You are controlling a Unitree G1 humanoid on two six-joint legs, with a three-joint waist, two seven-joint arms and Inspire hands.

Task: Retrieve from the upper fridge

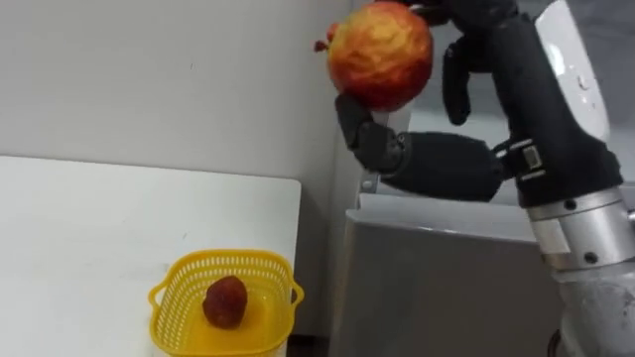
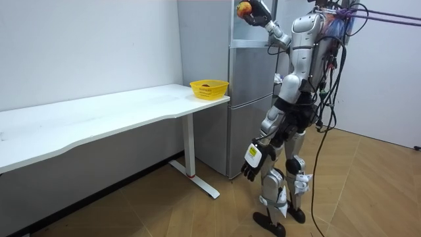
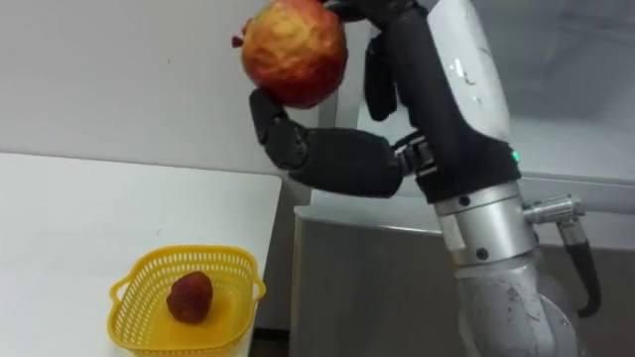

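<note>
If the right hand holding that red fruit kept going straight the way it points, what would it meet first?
Probably the white wall behind the table: the right hand, shut on the red fruit, points up and left, with nothing between. It would pass above the yellow basket. Depth is unclear.

The right hand (image 1: 526, 89) is noted as black, a white panel set on its back. The forearm is cased in silver metal, dotted with dark screws. The body is finished silver-grey with black joints. The left hand (image 2: 250, 168) is black, tagged white.
</note>
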